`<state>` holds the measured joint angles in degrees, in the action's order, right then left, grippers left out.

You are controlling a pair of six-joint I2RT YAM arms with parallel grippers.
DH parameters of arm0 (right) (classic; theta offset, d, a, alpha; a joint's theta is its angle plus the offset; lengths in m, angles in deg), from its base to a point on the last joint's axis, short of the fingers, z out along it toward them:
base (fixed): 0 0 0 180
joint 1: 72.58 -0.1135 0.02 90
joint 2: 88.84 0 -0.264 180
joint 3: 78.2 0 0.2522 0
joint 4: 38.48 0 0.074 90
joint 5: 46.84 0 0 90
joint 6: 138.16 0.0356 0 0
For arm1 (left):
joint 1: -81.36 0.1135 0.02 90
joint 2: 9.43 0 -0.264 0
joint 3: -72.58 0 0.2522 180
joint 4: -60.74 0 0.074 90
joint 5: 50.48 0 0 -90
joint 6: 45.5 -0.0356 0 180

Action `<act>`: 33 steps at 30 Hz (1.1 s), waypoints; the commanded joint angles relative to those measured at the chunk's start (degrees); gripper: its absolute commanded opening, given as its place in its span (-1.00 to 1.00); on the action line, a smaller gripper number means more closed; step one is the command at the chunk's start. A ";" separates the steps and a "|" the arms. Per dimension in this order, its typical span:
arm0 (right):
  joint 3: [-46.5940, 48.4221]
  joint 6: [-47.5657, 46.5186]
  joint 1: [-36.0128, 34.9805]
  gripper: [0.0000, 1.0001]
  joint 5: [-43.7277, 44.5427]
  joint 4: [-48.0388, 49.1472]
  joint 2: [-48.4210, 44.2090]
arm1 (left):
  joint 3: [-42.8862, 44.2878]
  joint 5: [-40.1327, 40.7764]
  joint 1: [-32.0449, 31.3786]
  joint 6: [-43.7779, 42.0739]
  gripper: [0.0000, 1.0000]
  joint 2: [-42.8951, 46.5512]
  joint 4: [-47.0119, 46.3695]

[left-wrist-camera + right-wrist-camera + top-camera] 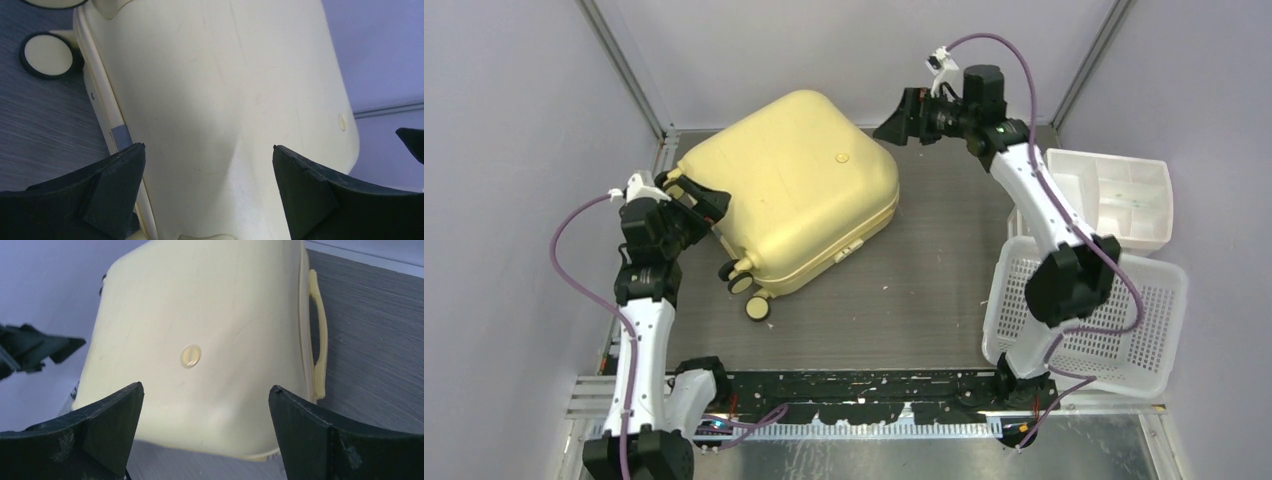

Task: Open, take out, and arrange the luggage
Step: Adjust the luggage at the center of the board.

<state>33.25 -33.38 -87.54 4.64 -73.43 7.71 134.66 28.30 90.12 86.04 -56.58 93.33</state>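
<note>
Suitcase: lies flat on the surface, between the two grippers.
Left gripper: at the suitcase's left corner, just beside the shell; whether it touches cannot be told.
Right gripper: off the suitcase's far right corner, slightly apart from it and facing it.
Wheels: on the suitcase's near end, to the right of the left gripper and closer to the arm bases.
Handle: on the suitcase's side, closer to the arm bases than the right gripper and slightly to its left.
Basket: well behind the right gripper, near that arm's base, partly under its elbow.
Bin: just beyond the basket, behind and to the right of the right gripper.
</note>
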 commanded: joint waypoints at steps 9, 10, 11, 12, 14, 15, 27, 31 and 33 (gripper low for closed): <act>13.02 10.40 -2.22 0.99 -3.16 -1.35 21.76 | 2.08 -2.26 1.16 1.45 0.99 -14.27 -9.65; 9.51 10.40 -2.89 0.99 -4.50 0.02 20.02 | 2.31 -3.13 1.22 1.44 0.99 -15.32 -10.39; 6.12 10.66 -3.57 0.99 -5.79 2.59 17.93 | 2.70 -4.41 1.32 1.29 0.99 -16.64 -10.95; 2.66 11.49 -4.16 0.99 -7.09 4.41 16.03 | 3.12 -5.03 1.28 1.16 0.99 -17.45 -11.20; -3.68 13.16 -5.82 0.99 -8.76 6.79 12.41 | 3.60 -6.80 1.40 0.85 0.99 -18.47 -11.35; -6.67 13.50 -6.99 0.98 -8.74 7.38 10.77 | 3.69 -7.67 1.59 0.83 0.99 -18.71 -11.39; -31.03 11.56 -20.14 0.98 4.86 9.72 -9.96 | 6.77 -15.01 2.28 -7.00 0.94 -18.50 -8.29; -31.31 -1.87 -17.27 0.99 8.96 4.77 -18.25 | 12.32 -15.86 2.24 -8.83 0.90 -24.49 -8.66; -32.03 -7.76 -13.33 0.99 7.71 1.85 -22.59 | 16.94 -14.17 2.28 -10.32 0.90 -25.34 -5.91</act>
<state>2.52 -28.00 -104.09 16.71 -64.99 -7.06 144.39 23.75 94.56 76.77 -79.88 85.94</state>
